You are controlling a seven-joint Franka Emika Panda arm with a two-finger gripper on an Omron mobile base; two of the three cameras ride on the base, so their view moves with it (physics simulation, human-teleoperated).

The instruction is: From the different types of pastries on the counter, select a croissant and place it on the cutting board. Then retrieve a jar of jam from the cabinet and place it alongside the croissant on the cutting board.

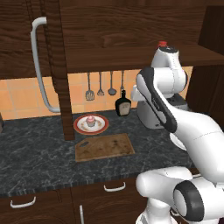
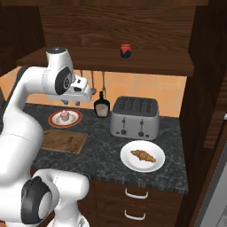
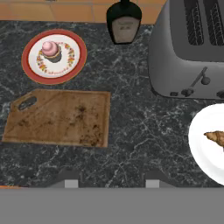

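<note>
One croissant (image 3: 215,138), one cupcake (image 3: 50,49), one cutting board (image 3: 59,117) and one jar of jam (image 2: 126,50) are visible. The gripper (image 3: 108,180) hovers above the counter (image 3: 140,131), jaws open, holding nothing; board ahead-left, croissant right.

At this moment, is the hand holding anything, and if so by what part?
Nothing is held. The hand hangs above the counter with nothing between its fingertips; the croissant lies on its white plate, the cutting board is bare.

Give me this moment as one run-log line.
gripper: open, empty, above counter | croissant: on white plate | cutting board: bare | jar of jam: on cabinet shelf
</note>
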